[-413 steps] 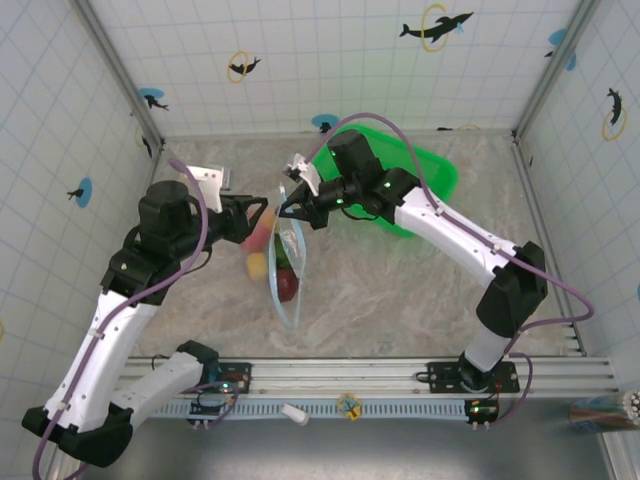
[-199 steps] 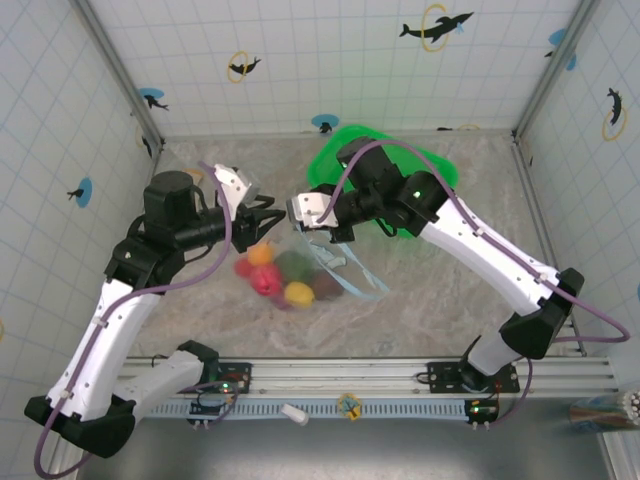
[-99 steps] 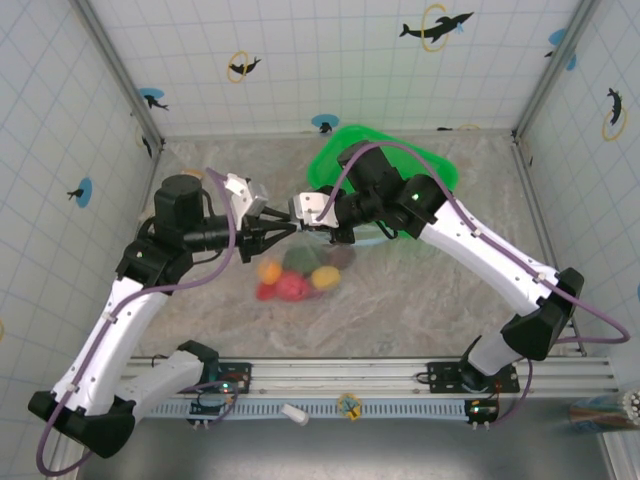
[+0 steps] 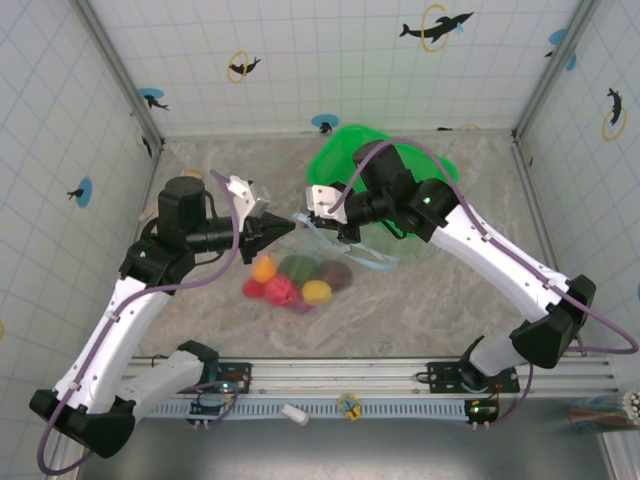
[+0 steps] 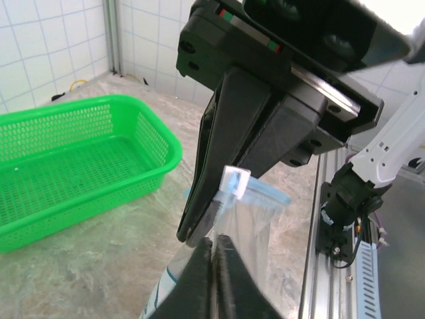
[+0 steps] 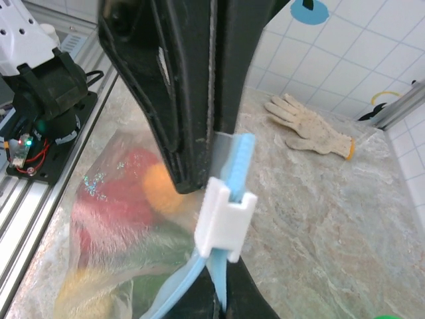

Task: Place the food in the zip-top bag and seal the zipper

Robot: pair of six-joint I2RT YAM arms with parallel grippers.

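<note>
Since the frame half a second back, the left gripper (image 4: 287, 227) is found pressed together where its jaws stood apart. The right gripper (image 4: 306, 215) is carried a little nearer the green mesh basket (image 4: 440, 168). The food (image 4: 295, 278) is shifted only slightly.

Left gripper: jaws are closed flat on the clear upper edge of the zip-top bag (image 4: 322, 262). In the left wrist view the pinch is seen just below the white slider (image 5: 234, 181).

Right gripper: jaws are narrow and clamped on the zipper (image 4: 352, 256) at that same corner. In the right wrist view the blue strip is seen running down into them past the slider.

The two gripper tips are held almost nose to nose, just off the basket's left rim, on the side toward the arm bases.

Bag: it is draped from the pinched corner down to the table. Its body is spread left of the basket and nearer the arm bases.

Food, noted through the plastic and bunched together inside the bag:
- orange piece (image 4: 265, 268), farthest left of the basket in the back row
- dark green piece (image 4: 297, 266)
- dark brown piece (image 4: 338, 273), closest to the basket
- magenta piece (image 4: 253, 289)
- red piece (image 4: 281, 291)
- yellow piece (image 4: 317, 291)

Zipper: it is trailed from the held corner toward the basket's near edge and ends just short of it. Whether it is pressed shut along its length cannot be told.
</note>
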